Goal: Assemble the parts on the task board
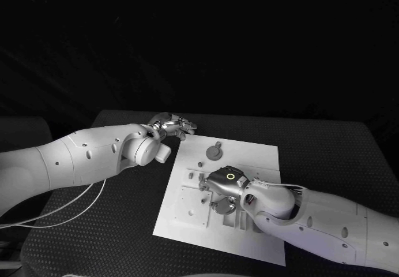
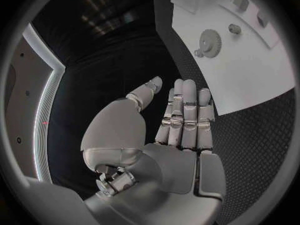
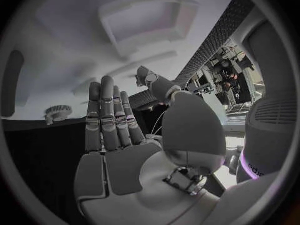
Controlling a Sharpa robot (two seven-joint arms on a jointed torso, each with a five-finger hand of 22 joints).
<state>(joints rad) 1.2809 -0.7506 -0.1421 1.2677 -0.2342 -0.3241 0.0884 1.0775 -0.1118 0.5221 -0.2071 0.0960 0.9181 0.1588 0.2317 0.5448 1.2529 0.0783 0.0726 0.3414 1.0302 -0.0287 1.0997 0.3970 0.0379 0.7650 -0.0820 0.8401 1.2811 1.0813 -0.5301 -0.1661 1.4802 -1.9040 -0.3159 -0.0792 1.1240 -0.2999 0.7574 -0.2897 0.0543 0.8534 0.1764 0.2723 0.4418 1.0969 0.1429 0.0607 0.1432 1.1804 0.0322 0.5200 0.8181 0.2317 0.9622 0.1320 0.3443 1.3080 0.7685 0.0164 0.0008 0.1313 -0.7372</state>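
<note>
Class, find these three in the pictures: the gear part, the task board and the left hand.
gear part (image 1: 214,151), head view, on its toothed disc.
task board (image 1: 258,151), head view, on a bare far patch.
left hand (image 2: 178,130), left wrist view, on its straight fingers.

Matt white task board (image 1: 249,156), smooth; toothed grey gear (image 2: 209,43) on it; coarse-textured black table (image 1: 332,144); glossy metallic left hand (image 2: 181,120).

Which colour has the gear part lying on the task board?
Grey: the gear part on the white task board, clearest in the left wrist view.
</note>
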